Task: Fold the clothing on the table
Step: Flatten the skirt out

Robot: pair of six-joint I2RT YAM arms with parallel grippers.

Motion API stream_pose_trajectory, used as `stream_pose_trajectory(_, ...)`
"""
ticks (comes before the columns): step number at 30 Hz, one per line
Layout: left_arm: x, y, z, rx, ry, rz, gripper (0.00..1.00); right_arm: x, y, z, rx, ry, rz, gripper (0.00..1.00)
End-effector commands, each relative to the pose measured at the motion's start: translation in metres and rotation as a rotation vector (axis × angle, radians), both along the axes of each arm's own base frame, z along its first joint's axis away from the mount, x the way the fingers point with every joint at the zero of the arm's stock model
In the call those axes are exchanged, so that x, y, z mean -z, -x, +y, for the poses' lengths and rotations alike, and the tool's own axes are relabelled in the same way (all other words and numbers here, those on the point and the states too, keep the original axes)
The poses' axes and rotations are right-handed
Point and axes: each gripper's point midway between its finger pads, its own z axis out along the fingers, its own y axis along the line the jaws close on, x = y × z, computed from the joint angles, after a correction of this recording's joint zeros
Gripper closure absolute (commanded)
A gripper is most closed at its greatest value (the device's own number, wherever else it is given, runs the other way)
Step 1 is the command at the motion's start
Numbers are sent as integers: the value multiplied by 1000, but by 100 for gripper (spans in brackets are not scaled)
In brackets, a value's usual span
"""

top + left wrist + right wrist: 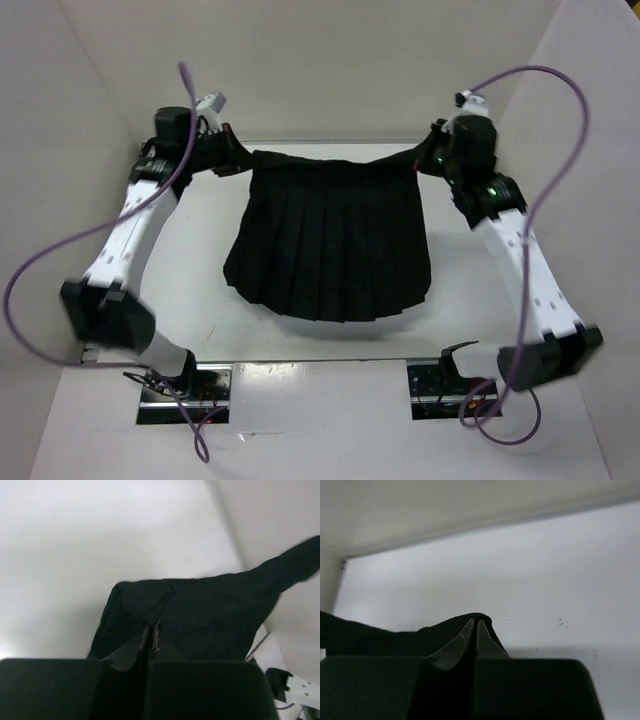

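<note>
We see the clothing [328, 245], black and pleated, stretched over the middle of the table [200, 275], hem fanning toward 6 o'clock. The left arm [125, 235] bows outward and reaches to 10 o'clock, where the left gripper [236, 160] pinches one waistband corner. The right arm [525, 262] mirrors it at 2 o'clock, the right gripper [424, 160] clamped tight on the other corner.

Soft, even light falls from above and leaves the white table [200, 230] bright. A faint shadow lies under the near hem of the black clothing [330, 250], whose pleats barely show. A metal plate [212, 380] glints. Both wrist views are greyer. In them the left gripper [150, 632] and right gripper [474, 630] loom dark and blurred.
</note>
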Motion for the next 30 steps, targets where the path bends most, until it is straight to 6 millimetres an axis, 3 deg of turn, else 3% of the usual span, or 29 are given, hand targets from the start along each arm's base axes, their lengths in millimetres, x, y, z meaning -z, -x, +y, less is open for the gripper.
stream_pose_trajectory(1, 38, -59, 15, -74, -43, 125, 100, 12, -53, -2, 71, 10, 37, 100)
stream_pose_trajectory(2, 46, -78, 18, -74, -39, 148, 100, 7, -60, -3, 88, 12, 27, 100)
stream_pose_trajectory(3, 32, -88, 21, -71, -26, 115, 100, -17, -64, -5, 106, 2, -24, 100)
stream_pose_trajectory(4, -5, -100, 20, -75, -10, 35, 100, -29, -67, -10, 137, 1, -52, 100)
stream_pose_trajectory(6, -39, -105, 25, -86, -4, -38, 100, -68, -63, -16, 161, -17, -154, 100)
stream_pose_trajectory(7, -76, -103, 31, -97, 4, -127, 100, -84, -56, -20, 172, -18, -194, 100)
stream_pose_trajectory(10, -97, -93, 35, -107, 6, -162, 100, -104, -42, -27, 183, -11, -239, 100)
stream_pose_trajectory(11, -98, -89, 36, -107, 6, -160, 100, -98, -39, -25, 172, -7, -222, 100)
stream_pose_trajectory(13, -74, -82, 36, -106, 3, -124, 100, -86, -31, -27, 171, 2, -196, 100)
stream_pose_trajectory(14, -59, -78, 35, -110, 10, -91, 100, -57, -30, -25, 161, 7, -129, 100)
stream_pose_trajectory(15, -24, -70, 36, -110, 5, -25, 100, -40, -28, -23, 148, 17, -89, 100)
stream_pose_trajectory(16, -3, -65, 36, -110, 1, 19, 100, -26, -26, -21, 137, 12, -58, 100)
stream_pose_trajectory(17, 13, -57, 36, -110, -1, 52, 100, 11, -19, -14, 92, 15, 27, 100)
stream_pose_trajectory(18, 37, -51, 36, -110, -6, 108, 100, 34, -16, -10, 72, 16, 88, 100)
stream_pose_trajectory(19, 89, -36, 37, -110, -16, 233, 100, 75, -5, -7, 54, 23, 190, 100)
stream_pose_trajectory(21, 130, -14, 37, -105, -31, 329, 100, 102, 15, -2, 26, -18, 263, 100)
stream_pose_trajectory(22, 173, 8, 40, -117, -48, 438, 100, 124, 30, -1, 26, -41, 322, 100)
stream_pose_trajectory(27, 227, 72, 26, -78, -62, 602, 100, 152, 80, 0, 22, -91, 499, 100)
stream_pose_trajectory(30, 220, 86, 24, -88, -74, 607, 100, 163, 107, 0, 25, -111, 614, 100)
